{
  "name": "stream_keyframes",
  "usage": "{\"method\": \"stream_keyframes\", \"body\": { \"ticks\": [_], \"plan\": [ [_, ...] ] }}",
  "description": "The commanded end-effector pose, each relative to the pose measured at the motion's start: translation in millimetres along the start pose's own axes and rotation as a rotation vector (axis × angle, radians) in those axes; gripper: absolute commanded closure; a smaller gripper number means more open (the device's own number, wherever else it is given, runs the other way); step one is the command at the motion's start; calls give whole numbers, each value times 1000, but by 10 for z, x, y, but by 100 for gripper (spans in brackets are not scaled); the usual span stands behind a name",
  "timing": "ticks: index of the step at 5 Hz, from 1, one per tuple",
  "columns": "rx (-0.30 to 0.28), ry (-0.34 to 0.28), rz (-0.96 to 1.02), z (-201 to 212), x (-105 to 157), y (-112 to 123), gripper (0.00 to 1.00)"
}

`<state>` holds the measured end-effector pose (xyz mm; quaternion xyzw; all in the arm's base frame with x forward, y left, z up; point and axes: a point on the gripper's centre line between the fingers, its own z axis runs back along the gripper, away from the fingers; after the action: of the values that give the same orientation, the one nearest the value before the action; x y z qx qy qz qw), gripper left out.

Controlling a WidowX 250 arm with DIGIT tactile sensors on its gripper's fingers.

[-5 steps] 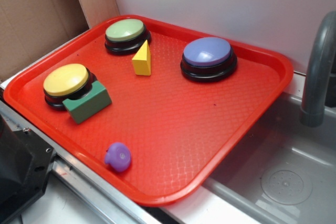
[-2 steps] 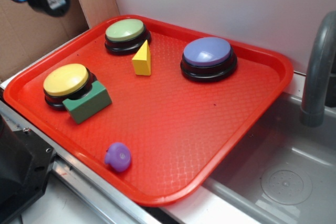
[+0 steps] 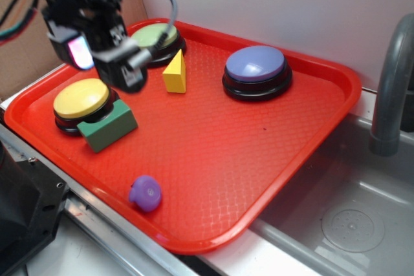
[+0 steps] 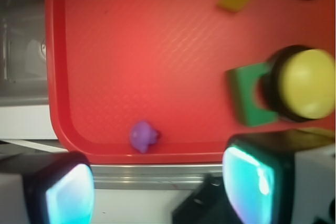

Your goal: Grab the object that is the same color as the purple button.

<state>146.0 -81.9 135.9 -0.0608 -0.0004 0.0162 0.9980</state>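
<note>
Gripper (image 3: 107, 63) hovers near the yellow button (image 3: 81, 97), jaws apart and empty. The purple object (image 3: 146, 193) lies well apart on the red tray (image 3: 213, 153).

On the tray (image 3: 323, 121), the small rounded piece (image 3: 145, 193) lies near the front rim, the wedge (image 3: 174, 73) apparently between two buttons.

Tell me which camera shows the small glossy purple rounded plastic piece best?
The exterior view: the small glossy purple rounded plastic piece appears sharp, dimpled face visible, near the tray's front edge. The wrist view shows it small and blurred.
</note>
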Motion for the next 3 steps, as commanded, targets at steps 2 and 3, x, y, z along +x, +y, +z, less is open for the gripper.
{"method": "stream_keyframes", "body": {
  "ticks": [2, 3],
  "plan": [
    [-26, 33, 6, -723, -66, -182, 0],
    [-11, 61, -1, -929, -63, -181, 0]
  ]
}}
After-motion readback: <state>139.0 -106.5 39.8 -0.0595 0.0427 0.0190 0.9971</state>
